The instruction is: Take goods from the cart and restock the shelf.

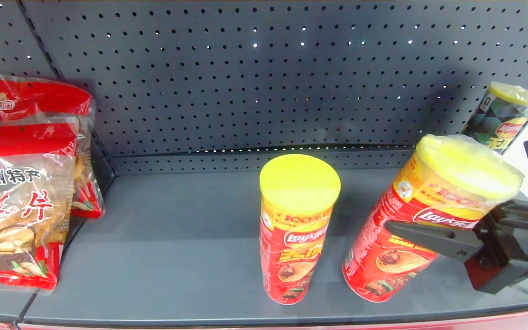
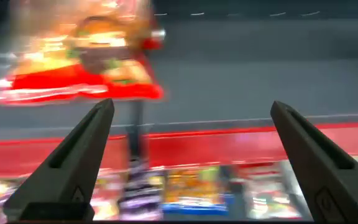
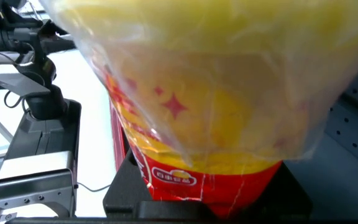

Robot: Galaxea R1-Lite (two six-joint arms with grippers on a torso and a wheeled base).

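Nearest, the left gripper [image 2: 191,104] hangs before the shelf's front edge, its fingers spread wide with nothing between them. On the shelf [image 1: 177,247], the right gripper [image 1: 424,229] clamps a tilted red chip can [image 1: 429,201], just right of an upright red can [image 1: 297,229]. Snack bags [image 1: 16,201] stand at the left, and a black can [image 1: 502,114] leans at the far right.

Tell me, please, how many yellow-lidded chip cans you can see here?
3. One red can stands upright mid-shelf; a second red can sits tilted in the right gripper beside it; a dark can leans at the far right rear. More may lie outside the frame.
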